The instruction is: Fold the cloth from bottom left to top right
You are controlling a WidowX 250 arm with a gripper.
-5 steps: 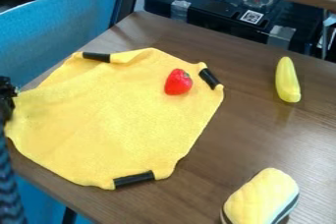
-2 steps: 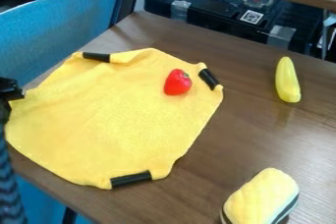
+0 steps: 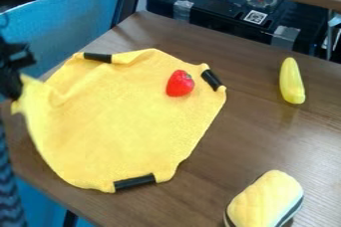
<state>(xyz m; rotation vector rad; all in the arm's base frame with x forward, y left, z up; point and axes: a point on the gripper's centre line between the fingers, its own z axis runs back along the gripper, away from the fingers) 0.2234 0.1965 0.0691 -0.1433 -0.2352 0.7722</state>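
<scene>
Yellow cloth (image 3: 123, 126) is on the desk (image 3: 246, 131), mostly flat, spread under and around the strawberry (image 3: 180, 83), most of it to the left of and below the berry in view. Hand (image 3: 13, 85) is at far left of the strawberry, pinching the cloth's left corner; that corner is off the desk, with creases running from it toward the berry. Cloth reads as light, limp, slightly fuzzy: low slip risk, nothing to crush, but zero stiffness, so it only follows in tension and the middle will sag or drag. Corner is the right place to hold, I'd say: firm pinch, a decent bite of fabric, not just the edge. Black strips sit above-left of the strawberry (image 3: 98, 57), just right of it (image 3: 212, 78) and below-left of it (image 3: 134, 181); they look stiffer than the fabric, so I'd keep off them as grip points. Next move likely wants more lift, then a low arc over the strawberry toward the upper-right side, slow enough not to flap. Main risks: a tight pull slides the whole cloth instead of folding it, berry rolls or ends up as a lump under the fold, or a shallow bite lets the corner slip.
</scene>
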